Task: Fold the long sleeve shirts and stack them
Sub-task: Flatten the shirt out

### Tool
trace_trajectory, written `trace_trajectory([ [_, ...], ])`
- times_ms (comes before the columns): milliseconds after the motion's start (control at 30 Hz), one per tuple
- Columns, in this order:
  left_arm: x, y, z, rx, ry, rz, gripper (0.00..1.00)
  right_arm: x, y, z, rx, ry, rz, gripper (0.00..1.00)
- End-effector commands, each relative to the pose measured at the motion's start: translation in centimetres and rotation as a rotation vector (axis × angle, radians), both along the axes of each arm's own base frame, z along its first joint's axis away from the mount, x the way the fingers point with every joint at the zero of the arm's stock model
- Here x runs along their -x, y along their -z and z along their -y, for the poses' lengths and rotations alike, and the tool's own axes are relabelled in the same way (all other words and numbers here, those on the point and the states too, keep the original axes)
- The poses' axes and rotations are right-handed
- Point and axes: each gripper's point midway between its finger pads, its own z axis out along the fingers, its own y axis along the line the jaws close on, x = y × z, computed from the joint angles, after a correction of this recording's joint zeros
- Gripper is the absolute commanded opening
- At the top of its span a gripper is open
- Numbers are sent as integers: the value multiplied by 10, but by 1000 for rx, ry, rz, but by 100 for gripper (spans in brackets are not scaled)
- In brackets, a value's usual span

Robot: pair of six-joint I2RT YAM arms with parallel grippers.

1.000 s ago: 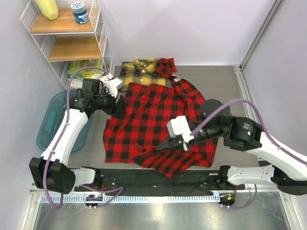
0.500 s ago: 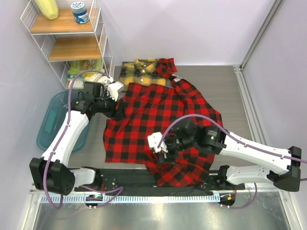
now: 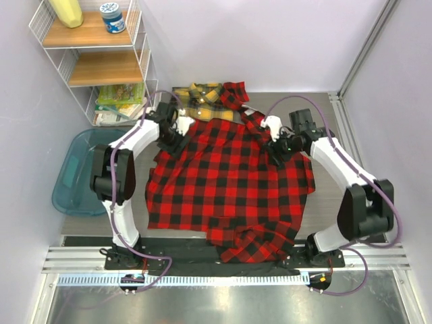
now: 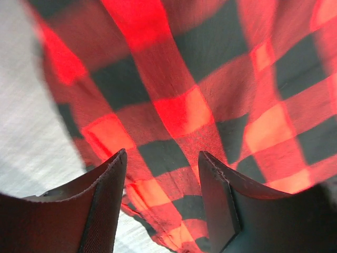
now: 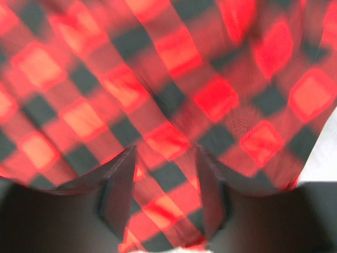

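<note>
Top cam gives you the layout. The red shirt [image 3: 229, 182] is spread over the table [image 3: 324, 121], collar end far, near hem bunched at the table's near edge. The yellow shirt [image 3: 196, 101] lies behind it, w/ red cloth overlapping its right side. The left tool [image 3: 175, 143] is at the red shirt's far-left corner and the right tool [image 3: 275, 150] at its far-right corner, well apart w/ the shirt btwn them.

Wrist cams lose all that but show the fingertips. Each tool has red-and-black check showing btwn its open fingers, wrinkles running into the gap. Left wrist cam also catches pale table beside the cloth edge.
</note>
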Motion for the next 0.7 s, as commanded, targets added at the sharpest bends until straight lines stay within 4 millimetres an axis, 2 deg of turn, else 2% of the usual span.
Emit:
trace_trajectory([
  [0, 21, 22, -24, -151, 31, -45, 56, 2, 47, 55, 118, 103, -126, 50],
  [33, 36, 35, -30, -170, 35, -87, 55, 3, 57, 63, 144, 122, -154, 49],
  [100, 47, 43, -37, -200, 39, -108, 54, 5, 77, 76, 173, 156, -207, 43],
  [133, 60, 49, -43, -219, 39, -134, 52, 6, 82, 81, 198, 176, -223, 39],
  [233, 81, 51, -53, -252, 45, -156, 47, 15, 97, 88, 231, 212, -277, 35],
  [267, 97, 57, -58, -261, 49, -192, 47, 23, 103, 90, 244, 215, -309, 34],
  [333, 115, 54, -62, -267, 48, -222, 44, 34, 112, 94, 270, 214, -345, 32],
  [367, 133, 58, -67, -279, 55, -265, 43, 49, 121, 100, 305, 214, -382, 31],
  [433, 156, 57, -72, -291, 63, -314, 42, 68, 127, 105, 329, 203, -406, 29],
  [467, 171, 57, -74, -293, 73, -328, 41, 87, 136, 107, 348, 192, -447, 29],
  [500, 181, 56, -72, -285, 81, -343, 42, 96, 134, 108, 346, 185, -446, 29],
  [533, 194, 54, -72, -284, 93, -369, 41, 113, 140, 108, 349, 177, -483, 29],
  [633, 226, 46, -65, -258, 132, -418, 43, 143, 133, 107, 338, 150, -506, 28],
  [667, 229, 39, -62, -232, 130, -406, 44, 153, 129, 107, 339, 137, -524, 27],
])
